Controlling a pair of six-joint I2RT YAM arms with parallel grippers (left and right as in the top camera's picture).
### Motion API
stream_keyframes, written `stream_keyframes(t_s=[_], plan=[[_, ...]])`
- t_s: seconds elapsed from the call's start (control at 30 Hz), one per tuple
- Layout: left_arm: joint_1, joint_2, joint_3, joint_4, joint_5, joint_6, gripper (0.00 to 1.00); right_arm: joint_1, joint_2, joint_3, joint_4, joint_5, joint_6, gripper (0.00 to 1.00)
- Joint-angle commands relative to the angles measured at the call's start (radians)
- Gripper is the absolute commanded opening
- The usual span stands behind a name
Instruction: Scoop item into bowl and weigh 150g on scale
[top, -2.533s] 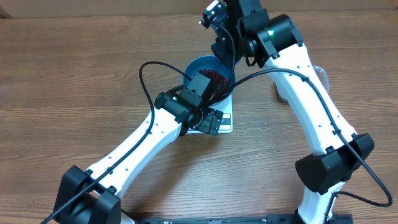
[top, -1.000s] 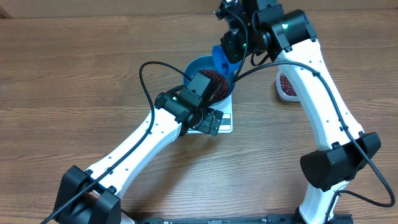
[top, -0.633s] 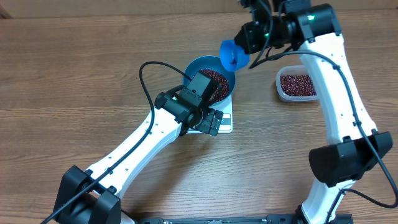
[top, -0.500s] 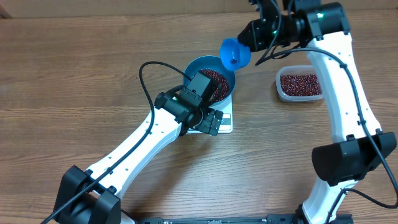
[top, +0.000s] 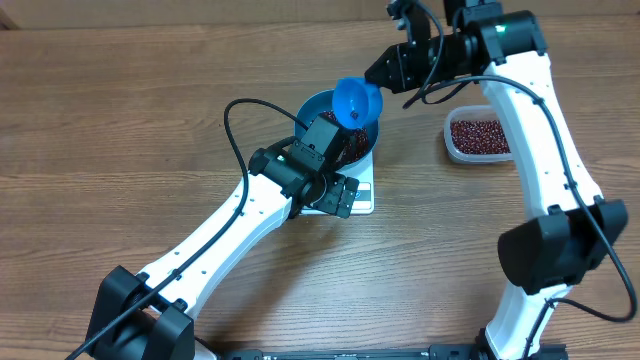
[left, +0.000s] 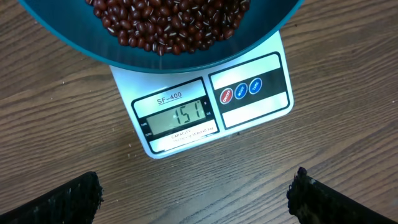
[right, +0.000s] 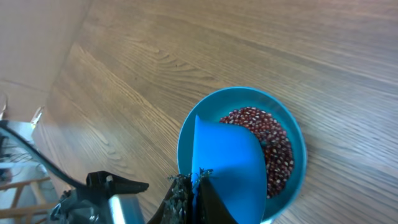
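Right hand (right: 193, 186) grips the scoop (top: 357, 102) over the bowl (right: 289, 134) of beans (left: 174, 25), left hand (left: 193, 199) open, scale (left: 205, 109) reads 151

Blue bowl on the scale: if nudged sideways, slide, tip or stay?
The blue bowl overhangs the small scale, so an off-centre push could probably tip it. The beans sit low in it, likely steadying it. The smooth bowl on the flat plate may slide rather than grip.

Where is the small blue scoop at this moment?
In the overhead view the scoop hangs over the far right rim of the blue bowl, held by the right gripper; the bean tub sits on the table to its right.
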Motion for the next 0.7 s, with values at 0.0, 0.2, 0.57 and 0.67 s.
stream_keyframes(t_s=[0.0,0.2,0.57,0.67], plan=[[0.000,-0.004,0.004,-0.002,-0.009,0.023,1.00,0.014,0.056,-0.010,0.017,-0.043,-0.048,0.04],[0.000,-0.004,0.004,-0.002,-0.009,0.022,1.00,0.070,0.082,-0.010,0.049,0.108,-0.129,0.04],[0.000,-0.004,0.004,-0.002,-0.009,0.022,1.00,0.198,0.084,-0.010,0.092,0.392,-0.192,0.05],[0.000,-0.004,0.004,-0.002,-0.009,0.023,1.00,0.201,0.085,-0.010,0.092,0.392,-0.192,0.04]])
